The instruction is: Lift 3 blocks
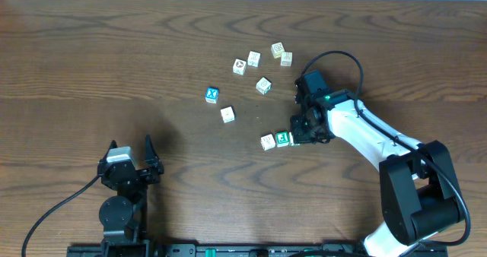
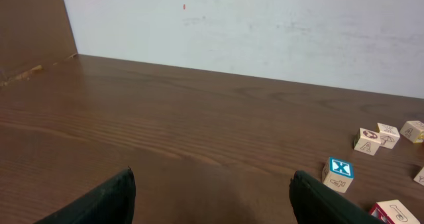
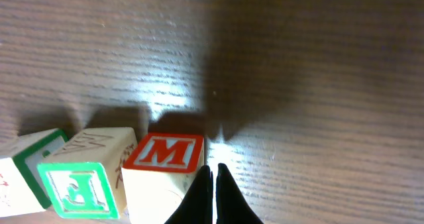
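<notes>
Three blocks lie in a row on the table. In the overhead view the cream block [image 1: 267,141] is at the left and the green-faced block [image 1: 283,138] is beside it; the third is mostly hidden under my right gripper [image 1: 299,133]. In the right wrist view they are a green-edged block [image 3: 30,164], a block with a green-framed letter [image 3: 79,187] and a cream block with a red M face [image 3: 162,161]. My right gripper [image 3: 213,179] is shut and empty, its tips against the M block's right side. My left gripper [image 1: 130,160] stands open and empty, far to the left.
A blue X cube [image 1: 212,95] and a cream cube [image 1: 227,114] lie left of the row. Several more cream cubes [image 1: 263,85] are scattered behind it. The left wrist view shows the blue X cube [image 2: 340,174], a red-marked cube [image 2: 394,213] and a wall [image 2: 265,25].
</notes>
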You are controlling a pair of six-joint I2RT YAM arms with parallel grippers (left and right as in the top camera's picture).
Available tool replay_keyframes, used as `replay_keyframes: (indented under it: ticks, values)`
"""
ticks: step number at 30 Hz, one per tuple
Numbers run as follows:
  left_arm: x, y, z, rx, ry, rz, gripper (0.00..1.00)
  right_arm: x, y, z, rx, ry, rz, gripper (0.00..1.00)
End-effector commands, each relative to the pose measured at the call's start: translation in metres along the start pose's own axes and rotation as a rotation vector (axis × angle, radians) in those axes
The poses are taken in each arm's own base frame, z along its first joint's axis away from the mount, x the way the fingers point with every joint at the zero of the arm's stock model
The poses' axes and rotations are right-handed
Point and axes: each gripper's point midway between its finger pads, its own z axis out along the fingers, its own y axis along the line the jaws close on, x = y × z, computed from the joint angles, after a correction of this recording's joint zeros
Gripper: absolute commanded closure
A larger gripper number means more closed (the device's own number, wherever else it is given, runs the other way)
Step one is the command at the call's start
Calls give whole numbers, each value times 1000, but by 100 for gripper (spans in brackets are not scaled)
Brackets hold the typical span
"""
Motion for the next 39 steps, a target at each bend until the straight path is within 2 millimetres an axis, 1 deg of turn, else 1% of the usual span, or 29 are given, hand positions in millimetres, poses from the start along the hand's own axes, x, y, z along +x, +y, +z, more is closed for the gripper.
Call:
replay_keyframes:
  ticks: [1, 5, 13, 22, 29, 39]
  values:
    - [19, 4, 1, -18, 59, 6, 25, -7, 5, 1, -12, -18, -30, 98]
    - [19, 4, 1, -18, 59, 6, 25, -9, 10, 1, -31, -28, -33, 97]
    - [19, 4, 1, -18, 59, 6, 25, -9, 12, 1, -42, -26, -34, 97]
    - [19, 4, 1, -18, 59, 6, 25, -6, 19, 1, -55, -21, -52, 97]
    - [19, 4, 1, -18, 59, 6, 25, -2, 27, 1, -57, -15, -71, 97]
    - [19, 4, 1, -18, 59, 6, 25, 10, 35, 2, -50, 21, -94, 98]
